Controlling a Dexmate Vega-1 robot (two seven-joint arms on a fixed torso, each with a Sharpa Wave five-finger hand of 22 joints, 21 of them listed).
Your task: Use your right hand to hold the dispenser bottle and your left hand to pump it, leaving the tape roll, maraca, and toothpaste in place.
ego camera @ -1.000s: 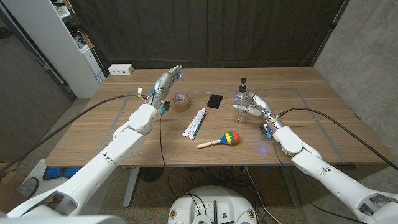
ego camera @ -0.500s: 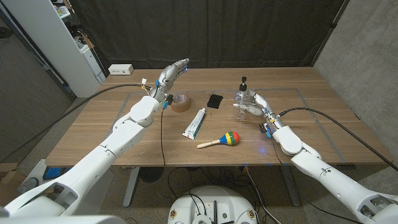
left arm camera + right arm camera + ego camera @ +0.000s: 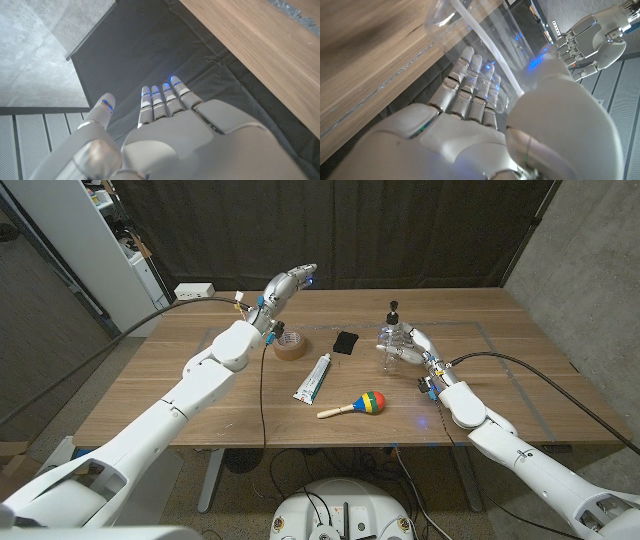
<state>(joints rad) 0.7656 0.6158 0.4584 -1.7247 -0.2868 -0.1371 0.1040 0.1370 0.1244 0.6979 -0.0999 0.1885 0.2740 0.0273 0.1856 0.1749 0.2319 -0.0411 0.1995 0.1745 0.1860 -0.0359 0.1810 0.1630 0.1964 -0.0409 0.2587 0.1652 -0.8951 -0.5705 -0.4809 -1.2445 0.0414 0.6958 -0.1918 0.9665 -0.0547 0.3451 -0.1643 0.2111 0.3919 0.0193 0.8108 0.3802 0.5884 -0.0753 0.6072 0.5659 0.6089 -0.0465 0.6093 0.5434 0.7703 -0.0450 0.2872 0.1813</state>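
The right robot hand [image 3: 408,347] is gripping the bottle [image 3: 391,340], which is standing on the counter [image 3: 200,395]. The left robot hand [image 3: 287,283] is hovering open, fingers spread, above the tape [image 3: 290,346], well apart from the bottle.

Dispenser bottle [image 3: 485,35] cut off by the right wrist frame's edge, its top hidden behind right robot hand [image 3: 485,125].

left hand [image 3: 288,283] – raised, farther right

Brown tape roll [image 3: 290,346] left on wooden counter [image 3: 200,395], white toothpaste tube [image 3: 313,377] beside it, striped wooden maraca [image 3: 358,405] in front, clear dispenser bottle [image 3: 391,340] right.
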